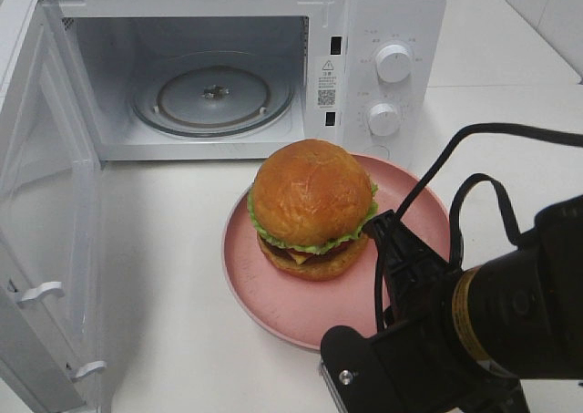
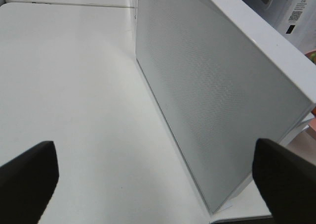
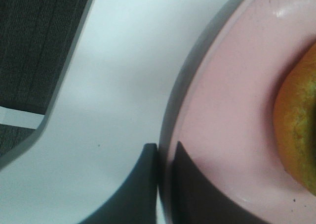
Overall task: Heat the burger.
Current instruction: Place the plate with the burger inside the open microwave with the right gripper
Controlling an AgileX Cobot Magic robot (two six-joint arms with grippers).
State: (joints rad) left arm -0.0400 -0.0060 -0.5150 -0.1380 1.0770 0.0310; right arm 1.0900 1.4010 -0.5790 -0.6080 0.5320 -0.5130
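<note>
Right wrist view: right jaws pinch the rim of the round pink plate (image 3: 227, 110), glossy golden-bun burger (image 3: 301, 120) on it just beyond them, while left jaws gape wide beside the white microwave door (image 2: 212, 100).

The white table (image 1: 164, 249) carries a microwave (image 1: 392, 21) at 12 o'clock, with its door (image 1: 46, 203) swung open toward 9 o'clock. A pink plate (image 1: 264, 299) lies just before the microwave, slightly toward 4 o'clock from centre.
</note>
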